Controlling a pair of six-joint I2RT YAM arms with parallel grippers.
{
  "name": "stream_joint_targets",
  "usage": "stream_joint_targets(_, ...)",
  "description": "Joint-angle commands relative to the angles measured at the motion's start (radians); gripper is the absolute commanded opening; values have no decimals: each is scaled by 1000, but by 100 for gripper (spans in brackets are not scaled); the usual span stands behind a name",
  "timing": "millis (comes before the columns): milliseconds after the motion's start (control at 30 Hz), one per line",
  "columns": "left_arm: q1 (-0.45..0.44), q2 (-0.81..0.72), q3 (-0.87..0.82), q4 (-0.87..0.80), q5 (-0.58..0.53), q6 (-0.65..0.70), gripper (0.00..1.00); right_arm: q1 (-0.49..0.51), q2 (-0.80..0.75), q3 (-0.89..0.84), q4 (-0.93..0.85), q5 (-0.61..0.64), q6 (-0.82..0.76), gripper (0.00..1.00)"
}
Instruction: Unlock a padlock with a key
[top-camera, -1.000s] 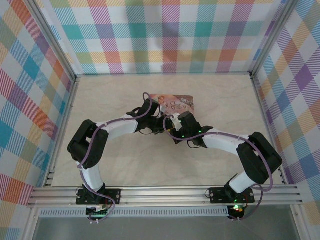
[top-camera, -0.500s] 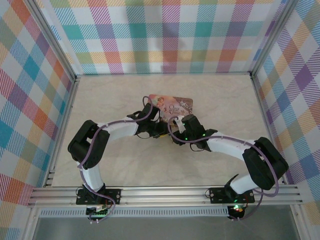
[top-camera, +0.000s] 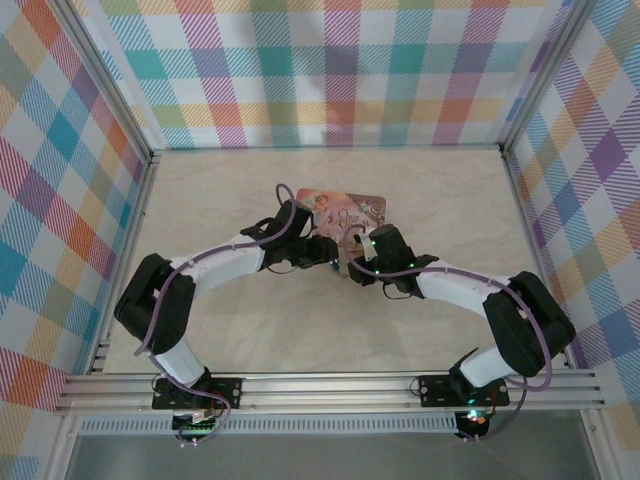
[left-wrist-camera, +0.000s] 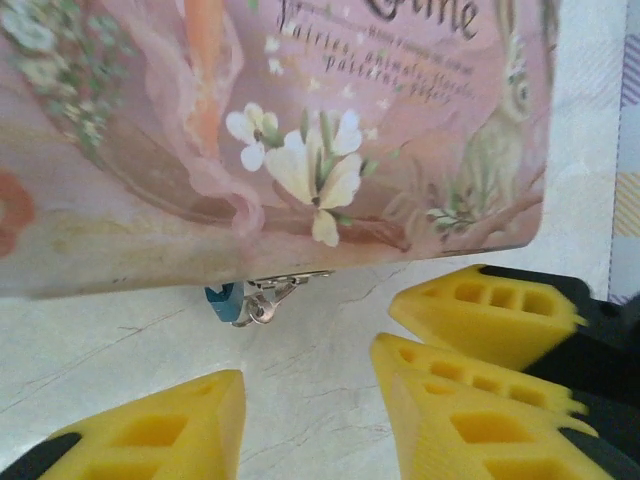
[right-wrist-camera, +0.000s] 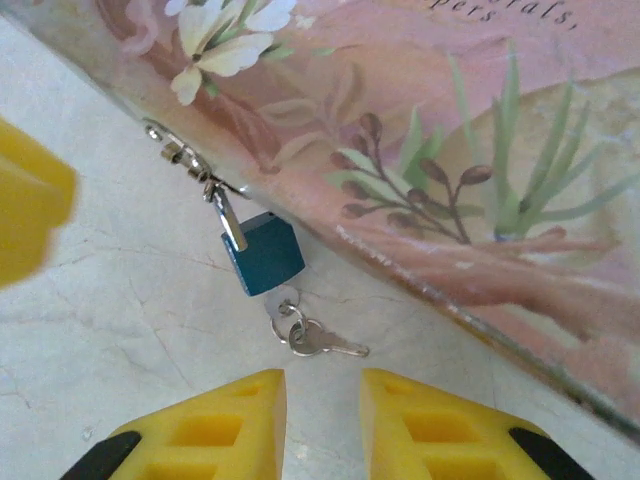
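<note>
The small blue padlock (right-wrist-camera: 262, 255) hangs by its thin shackle from the latch of the pink flower-patterned tin (right-wrist-camera: 420, 130). It rests on the table at the tin's front edge. A key's round head (right-wrist-camera: 285, 298) sits against the padlock's underside. A ring joins it to a second key (right-wrist-camera: 335, 346) lying flat. My right gripper (right-wrist-camera: 322, 400) is open just short of the keys, with nothing between its fingers. My left gripper (left-wrist-camera: 308, 368) is open above the padlock (left-wrist-camera: 224, 300), holding nothing. In the top view both grippers (top-camera: 325, 255) (top-camera: 352, 265) meet at the tin (top-camera: 350, 207).
Both yellow fingers (left-wrist-camera: 485, 310) of the right gripper crowd the left wrist view on the right. A left finger (right-wrist-camera: 25, 205) shows in the right wrist view. Checked walls enclose the marbled table (top-camera: 230, 190) on three sides.
The left gripper's jaws have opened from shut. The right gripper's jaws have parted a little. Both wrists have shifted at the tin's front edge, and the left elbow has swung down and left.
</note>
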Motion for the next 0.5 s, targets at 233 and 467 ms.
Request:
stream_joint_targets(233,48,-152,1,-141,-193,54,56,-90,69,98,3,33,26,30)
stream_joint_targets(467,93,-143,21,-166,-269,53,59,-82,47,94,3,-4,29,30)
